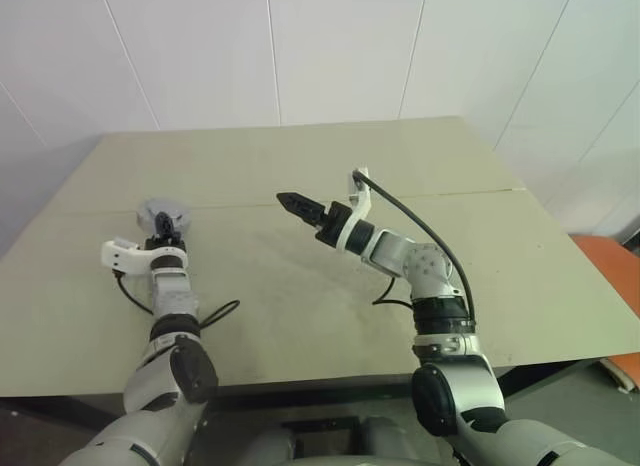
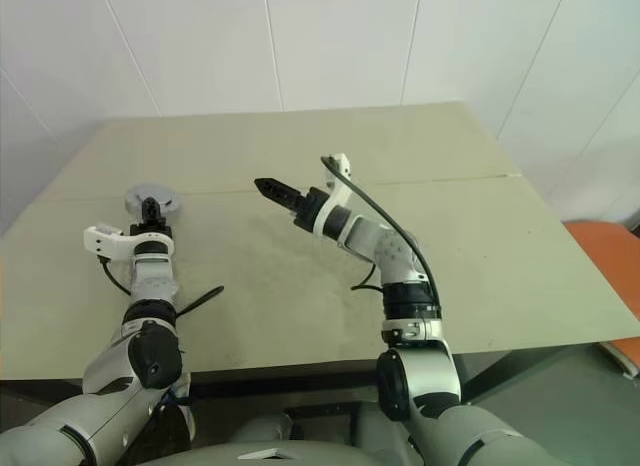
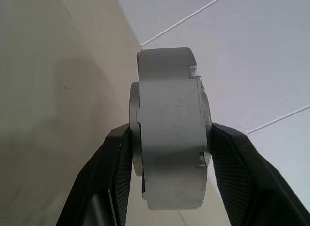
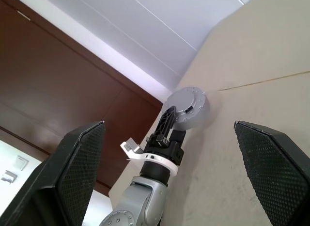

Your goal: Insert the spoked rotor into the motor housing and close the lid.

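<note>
My left gripper point(image 3: 164, 153) clamps the closed motor housing point(image 3: 169, 129) by its flat faces, at the table's point(image 1: 300, 286) nine o'clock, for set-down; my right gripper point(image 4: 169, 172) hangs spread, empty.

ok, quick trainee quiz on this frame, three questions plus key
1. True or false: the right end effector is gripping a part.
2. What clamps the motor housing? A) left end effector B) right end effector C) nothing, it lies free
3. Fill in: the right end effector's jaws stand ____.

Key: 1 false, it is empty above the table. 2 A. 3 open.
</note>
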Motion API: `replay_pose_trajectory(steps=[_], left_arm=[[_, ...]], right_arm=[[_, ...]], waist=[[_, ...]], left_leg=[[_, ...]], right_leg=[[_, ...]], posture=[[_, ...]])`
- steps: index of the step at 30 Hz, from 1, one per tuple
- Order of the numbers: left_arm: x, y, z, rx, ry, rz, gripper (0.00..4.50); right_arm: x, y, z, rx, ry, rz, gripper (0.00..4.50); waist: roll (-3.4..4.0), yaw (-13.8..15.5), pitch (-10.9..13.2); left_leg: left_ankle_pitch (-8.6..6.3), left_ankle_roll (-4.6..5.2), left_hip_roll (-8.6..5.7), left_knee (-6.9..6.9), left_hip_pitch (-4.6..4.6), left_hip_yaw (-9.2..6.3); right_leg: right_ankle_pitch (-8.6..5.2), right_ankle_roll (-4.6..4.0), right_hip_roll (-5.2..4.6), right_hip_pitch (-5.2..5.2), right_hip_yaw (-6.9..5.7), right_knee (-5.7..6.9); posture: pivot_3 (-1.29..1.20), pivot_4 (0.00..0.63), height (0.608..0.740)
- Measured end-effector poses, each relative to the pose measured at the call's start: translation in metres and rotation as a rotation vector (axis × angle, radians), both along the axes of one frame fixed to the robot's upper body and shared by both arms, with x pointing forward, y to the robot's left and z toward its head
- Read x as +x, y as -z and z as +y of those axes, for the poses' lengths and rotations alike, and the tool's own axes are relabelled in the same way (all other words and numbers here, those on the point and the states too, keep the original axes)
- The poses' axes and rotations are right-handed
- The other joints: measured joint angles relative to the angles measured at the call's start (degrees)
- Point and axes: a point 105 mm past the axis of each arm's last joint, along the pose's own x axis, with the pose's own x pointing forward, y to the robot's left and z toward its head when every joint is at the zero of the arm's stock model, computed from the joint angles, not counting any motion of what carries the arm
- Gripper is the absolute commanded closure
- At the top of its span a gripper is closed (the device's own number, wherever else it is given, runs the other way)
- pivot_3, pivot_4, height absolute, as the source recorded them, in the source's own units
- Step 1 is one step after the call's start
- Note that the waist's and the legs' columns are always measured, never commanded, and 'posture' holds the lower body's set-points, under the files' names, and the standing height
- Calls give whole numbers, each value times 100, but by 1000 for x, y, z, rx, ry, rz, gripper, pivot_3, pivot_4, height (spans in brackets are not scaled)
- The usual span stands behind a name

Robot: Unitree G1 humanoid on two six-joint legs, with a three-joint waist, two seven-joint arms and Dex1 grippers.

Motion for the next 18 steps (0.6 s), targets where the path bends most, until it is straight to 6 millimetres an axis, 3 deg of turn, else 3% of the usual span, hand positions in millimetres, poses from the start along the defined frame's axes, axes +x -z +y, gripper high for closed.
replay_pose_trajectory(steps=[10,18], left_arm=[[-7,13,4,30,-33,89,2339],[-8,17,-1,56,-52,143,2339]], right_arm=[[0,2,-1,-14,2,-7,39],[0,2,-1,-19,5,-9,39]], waist=[[-5,-11,-3],[-6,-14,-7]], left_leg=[[0,0,0,1,2,0],[-1,2,1,-9,67,4]], right_leg=[[0,0,0,0,0,4],[-1,1,2,59,0,0]], posture=[[0,0,740],[0,0,740]])
